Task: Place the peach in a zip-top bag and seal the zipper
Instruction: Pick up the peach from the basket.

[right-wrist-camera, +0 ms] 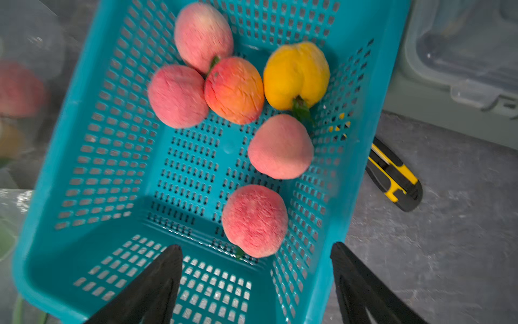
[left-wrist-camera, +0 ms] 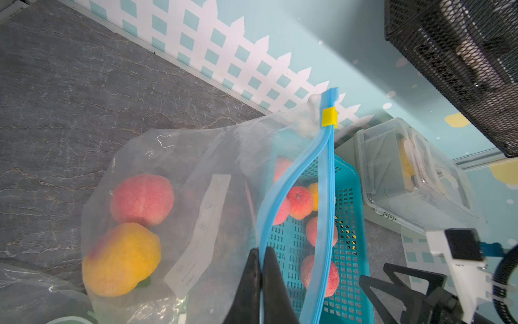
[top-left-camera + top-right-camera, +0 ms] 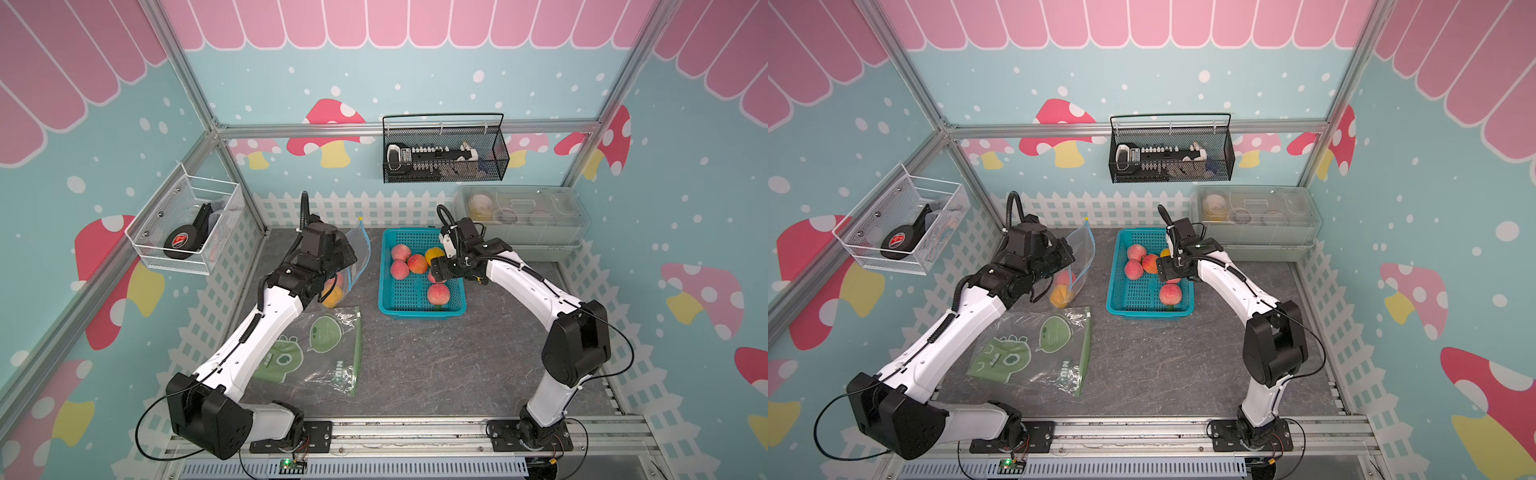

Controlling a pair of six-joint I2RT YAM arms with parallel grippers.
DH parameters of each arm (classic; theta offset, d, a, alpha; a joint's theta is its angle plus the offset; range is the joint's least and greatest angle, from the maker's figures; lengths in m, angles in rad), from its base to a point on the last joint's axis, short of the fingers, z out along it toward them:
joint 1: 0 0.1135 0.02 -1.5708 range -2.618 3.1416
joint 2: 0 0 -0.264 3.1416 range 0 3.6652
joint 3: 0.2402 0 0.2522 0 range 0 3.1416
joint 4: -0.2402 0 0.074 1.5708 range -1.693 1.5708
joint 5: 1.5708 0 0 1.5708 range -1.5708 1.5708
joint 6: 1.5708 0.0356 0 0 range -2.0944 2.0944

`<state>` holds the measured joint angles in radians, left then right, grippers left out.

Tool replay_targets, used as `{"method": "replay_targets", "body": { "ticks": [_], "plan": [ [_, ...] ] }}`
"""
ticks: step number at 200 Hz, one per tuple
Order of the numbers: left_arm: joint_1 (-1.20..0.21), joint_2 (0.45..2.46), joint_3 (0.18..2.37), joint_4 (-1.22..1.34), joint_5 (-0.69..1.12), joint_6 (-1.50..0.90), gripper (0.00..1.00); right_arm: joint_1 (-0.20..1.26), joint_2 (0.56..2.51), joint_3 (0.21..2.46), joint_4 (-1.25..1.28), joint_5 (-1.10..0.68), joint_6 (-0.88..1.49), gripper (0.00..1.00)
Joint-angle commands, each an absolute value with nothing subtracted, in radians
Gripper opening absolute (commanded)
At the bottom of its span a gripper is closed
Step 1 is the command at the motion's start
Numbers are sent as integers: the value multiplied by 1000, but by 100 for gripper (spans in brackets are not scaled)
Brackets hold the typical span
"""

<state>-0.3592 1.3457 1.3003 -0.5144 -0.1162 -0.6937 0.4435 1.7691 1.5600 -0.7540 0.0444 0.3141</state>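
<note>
A clear zip-top bag (image 2: 196, 157) hangs upright at the back left of the table, seen in both top views (image 3: 358, 249) (image 3: 1081, 249). My left gripper (image 2: 262, 249) is shut on one side of its blue zipper strip (image 2: 325, 174). The mouth gapes open, with the yellow slider (image 2: 329, 117) at the far end. Inside lie a pink peach (image 2: 141, 199) and a yellow-orange peach (image 2: 122, 259). My right gripper (image 1: 255, 246) hovers open and empty over the teal basket (image 1: 98, 140). Several peaches sit in the basket, the nearest a pink one (image 1: 255, 220).
A second, green-printed bag (image 3: 320, 353) lies flat on the table in front of the held bag. A yellow-and-black utility knife (image 1: 392, 174) lies just right of the basket. A clear lidded box (image 3: 523, 216) stands at the back right, and a black wire basket (image 3: 444, 149) hangs on the back wall.
</note>
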Motion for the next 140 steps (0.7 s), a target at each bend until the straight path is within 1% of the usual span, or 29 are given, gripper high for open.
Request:
{"method": "replay_targets", "body": {
  "ticks": [1, 26, 59, 106, 140],
  "plan": [
    [-352, 1359, 1313, -523, -91, -675, 0, 446, 1795, 1558, -861, 124, 280, 84],
    [-351, 1362, 1312, -523, -84, -675, 0, 446, 1846, 1577, -880, 85, 263, 84],
    [-352, 1361, 1307, -526, -88, -672, 0, 450, 1907, 1611, -883, 0, 262, 81],
    [-350, 1361, 1308, -531, -91, -669, 0, 461, 1959, 1634, -888, 0, 261, 76],
    [-348, 1361, 1310, -531, -95, -666, 0, 477, 1982, 1641, -903, 6, 261, 77]
  ]
}}
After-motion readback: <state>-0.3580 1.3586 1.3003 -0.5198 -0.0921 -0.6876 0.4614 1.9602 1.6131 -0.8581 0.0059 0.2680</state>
